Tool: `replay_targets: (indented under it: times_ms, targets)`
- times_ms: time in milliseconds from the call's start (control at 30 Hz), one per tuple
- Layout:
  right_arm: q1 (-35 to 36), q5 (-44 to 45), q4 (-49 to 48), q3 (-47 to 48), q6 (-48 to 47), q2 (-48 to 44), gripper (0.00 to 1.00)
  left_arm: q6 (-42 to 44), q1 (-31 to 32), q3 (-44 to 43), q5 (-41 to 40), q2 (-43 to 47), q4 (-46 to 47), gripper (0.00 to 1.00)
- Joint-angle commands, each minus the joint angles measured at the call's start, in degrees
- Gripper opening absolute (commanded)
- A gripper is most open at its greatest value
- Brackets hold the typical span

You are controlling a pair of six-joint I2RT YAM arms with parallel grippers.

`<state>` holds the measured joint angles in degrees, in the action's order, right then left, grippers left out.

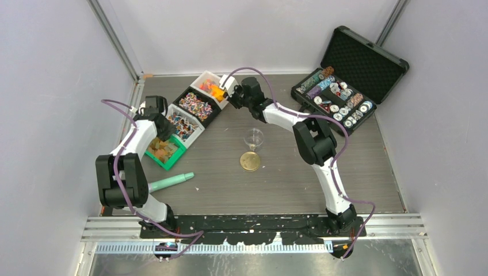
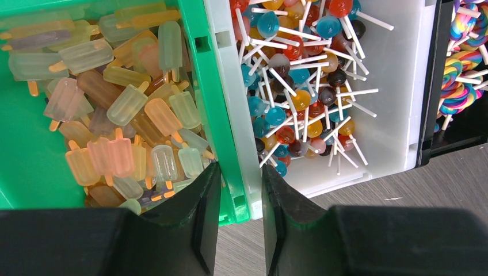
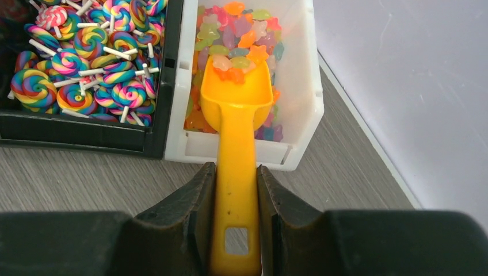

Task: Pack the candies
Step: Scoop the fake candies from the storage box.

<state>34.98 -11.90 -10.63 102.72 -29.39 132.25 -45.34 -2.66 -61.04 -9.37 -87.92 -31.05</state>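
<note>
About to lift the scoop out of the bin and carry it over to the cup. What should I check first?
1. Scoop clamped in right gripper: ok.
2. Candies in the scoop bowl: ok, a small load.
3. Cup upright, mouth uncovered: ok.
4. Disc off the cup: ok, it lies just beside it.
5. Left gripper holding the green bin: cannot tell; its fingers straddle that bin's wall.

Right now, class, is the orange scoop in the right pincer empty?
No, the scoop clamped in the right pincer carries several small candies in its bowl.
</note>
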Motion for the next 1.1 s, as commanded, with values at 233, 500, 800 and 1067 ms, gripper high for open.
replay_targets:
  times_ms: [233, 500, 800, 1067]
  targets:
    - [0.2, 1.7, -10.9, -7.0, 6.1, -2.5, 0.00, 2.3, -0.1, -1.2, 1.0, -1.6, -0.2, 0.19]
    - [-0.1, 2.0, -15.0, -8.0, 8.5, -1.4, 0.00, 2.2, -0.1, -1.1, 1.2, -1.1, 0.0, 0.19]
    - [-0.1, 2.5, -13.7, -2.4, 9.8, 2.1, 0.00, 2.4, -0.1, -0.9, 2.5, -1.0, 0.7, 0.19]
    - [1.2, 2.8, -12.4, 0.0, 7.7, 4.3, 0.00, 2.5, -0.1, -0.8, 3.0, -1.3, 0.6, 0.19]
